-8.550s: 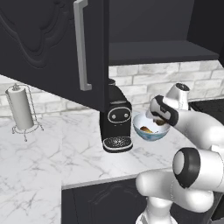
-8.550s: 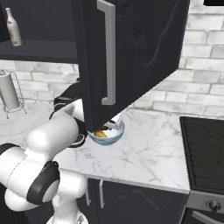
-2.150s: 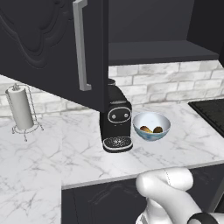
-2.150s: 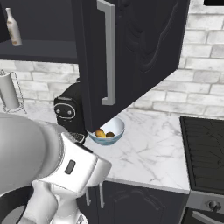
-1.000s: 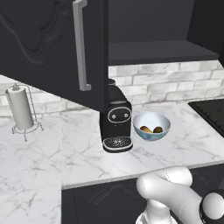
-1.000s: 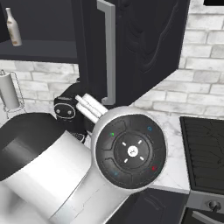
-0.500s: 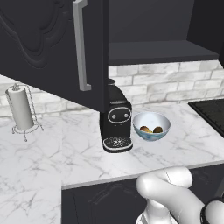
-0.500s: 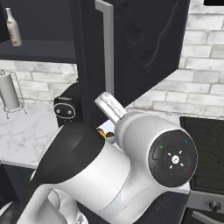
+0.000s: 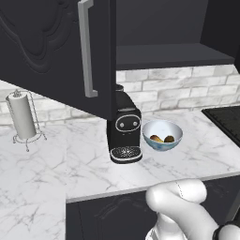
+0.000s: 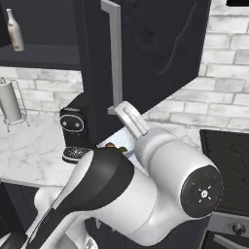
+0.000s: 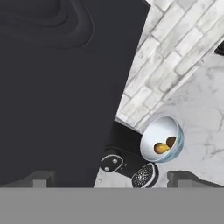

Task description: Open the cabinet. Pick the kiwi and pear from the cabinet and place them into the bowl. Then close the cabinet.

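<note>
Two fruits lie in the bowl (image 9: 162,135) in the left base view: the yellowish pear (image 9: 156,138) on its left side and the dark brown kiwi (image 9: 169,138) on its right, close together. The bowl stands on the marble counter (image 9: 84,168) just right of the black coffee machine (image 9: 123,128). Above the machine, the cabinet (image 9: 61,51) hangs with its door swung open, the silver bar handle (image 9: 86,47) facing the camera. A paper towel holder (image 9: 22,117) stands well left of the machine.

From the right base view, the open cabinet door (image 10: 160,53) reaches out over the coffee machine (image 10: 78,129), and the arm's white bulk covers most of the bowl; a sliver of brown fruit shows just right of the machine. A bottle (image 10: 15,31) stands on a shelf up and left of it.

Through the hand view, the door's black panel (image 11: 57,87) looms close, with the bowl (image 11: 162,139), pear (image 11: 161,148) and kiwi (image 11: 171,141) beside the coffee machine (image 11: 124,159). The gripper (image 11: 111,179) is spread wide, its fingertips (image 11: 39,179) far apart and empty.
</note>
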Controlling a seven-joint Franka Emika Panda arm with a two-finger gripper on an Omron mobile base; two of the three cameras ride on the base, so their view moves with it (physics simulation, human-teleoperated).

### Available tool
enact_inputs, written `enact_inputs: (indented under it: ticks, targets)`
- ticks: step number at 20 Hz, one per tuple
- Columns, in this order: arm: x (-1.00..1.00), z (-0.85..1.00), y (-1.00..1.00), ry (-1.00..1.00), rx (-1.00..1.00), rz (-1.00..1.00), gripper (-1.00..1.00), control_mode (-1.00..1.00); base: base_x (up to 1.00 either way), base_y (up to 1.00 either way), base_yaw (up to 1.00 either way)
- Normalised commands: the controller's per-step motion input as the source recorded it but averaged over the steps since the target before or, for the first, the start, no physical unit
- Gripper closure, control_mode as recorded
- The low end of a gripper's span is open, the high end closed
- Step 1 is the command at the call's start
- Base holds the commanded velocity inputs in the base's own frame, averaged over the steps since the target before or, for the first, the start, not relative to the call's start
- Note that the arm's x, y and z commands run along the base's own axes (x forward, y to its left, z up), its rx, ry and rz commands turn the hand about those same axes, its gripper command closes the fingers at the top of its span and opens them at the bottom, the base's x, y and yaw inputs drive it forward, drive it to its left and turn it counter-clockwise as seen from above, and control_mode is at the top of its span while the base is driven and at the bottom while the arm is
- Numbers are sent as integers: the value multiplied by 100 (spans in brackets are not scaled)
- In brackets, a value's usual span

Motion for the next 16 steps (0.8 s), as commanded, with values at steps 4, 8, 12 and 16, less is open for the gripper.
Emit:
enact_inputs:
  ticks: [4, 8, 12, 16]
  targets:
    - [31, -8, 5, -14, 3, 0, -100, -100, 0, 0, 0]
    - [26, -2, 18, -15, 0, 0, -100, -100, 0, 0, 0]
    - [38, 0, 25, -14, 0, 0, -100, -100, 0, 0, 0]
    - [44, 6, 28, -7, 0, 0, -100, -100, 0, 0, 0]
